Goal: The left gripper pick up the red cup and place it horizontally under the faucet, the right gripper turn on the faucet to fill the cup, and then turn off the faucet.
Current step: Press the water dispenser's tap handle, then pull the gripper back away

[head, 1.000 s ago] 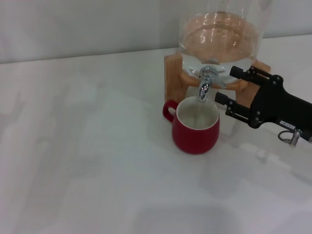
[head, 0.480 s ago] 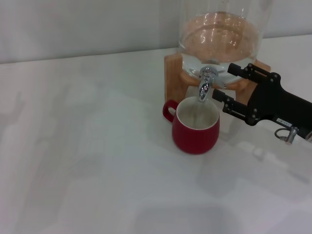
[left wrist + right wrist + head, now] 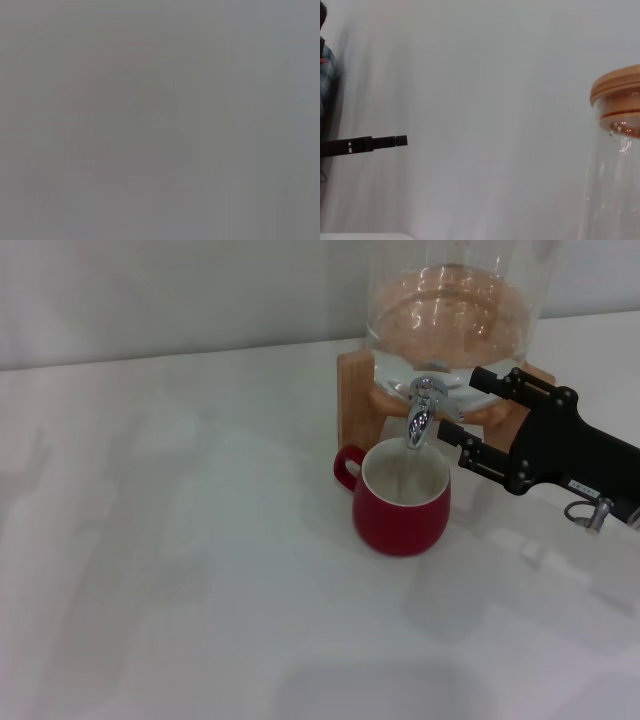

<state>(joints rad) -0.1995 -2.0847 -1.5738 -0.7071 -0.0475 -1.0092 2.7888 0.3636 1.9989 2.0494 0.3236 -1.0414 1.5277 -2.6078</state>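
Observation:
The red cup (image 3: 400, 502) stands upright on the white table, its white inside open directly under the faucet (image 3: 421, 416). Its small handle points to the left. The faucet is a chrome tap on the front of a glass water jar (image 3: 455, 310). My right gripper (image 3: 461, 403) comes in from the right and is open. One finger lies behind the faucet's lever and one in front, close beside the spout. The left gripper (image 3: 370, 144) shows at the left of the right wrist view, and the left wrist view shows only flat grey.
The jar rests on a wooden stand (image 3: 352, 405) at the back of the white table (image 3: 180, 570). The jar's wooden lid (image 3: 619, 89) shows in the right wrist view. A pale wall runs behind the table.
My right gripper has shifted slightly left and back, closer to the faucet lever. The cup has not moved.

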